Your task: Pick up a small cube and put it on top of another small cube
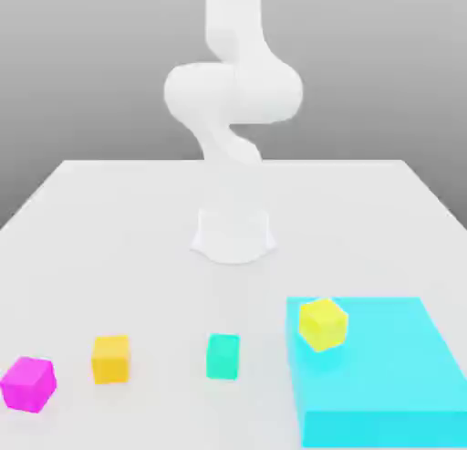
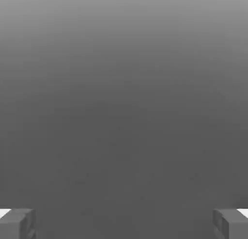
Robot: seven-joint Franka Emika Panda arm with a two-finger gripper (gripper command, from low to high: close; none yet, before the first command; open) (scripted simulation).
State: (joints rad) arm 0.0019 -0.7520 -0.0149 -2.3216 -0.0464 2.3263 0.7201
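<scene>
Gripper (image 2: 124,223): in the hand view the two fingertips (image 2: 17,223) stand wide apart at opposite edges, nothing between them, with plain grey background beyond.

The exterior view shows the white table (image 1: 109,220) and the arm (image 1: 233,92) rising from its base at mid-table. The orange cube (image 1: 110,359) rests on the table near the front edge, well apart from the arm. The teal-green cube (image 1: 223,356) sits toward the exterior view's right of it, apart, not touching. A magenta cube (image 1: 28,383) lies toward the left. A yellow cube (image 1: 323,324) sits tilted on the large cyan block (image 1: 383,384).
</scene>
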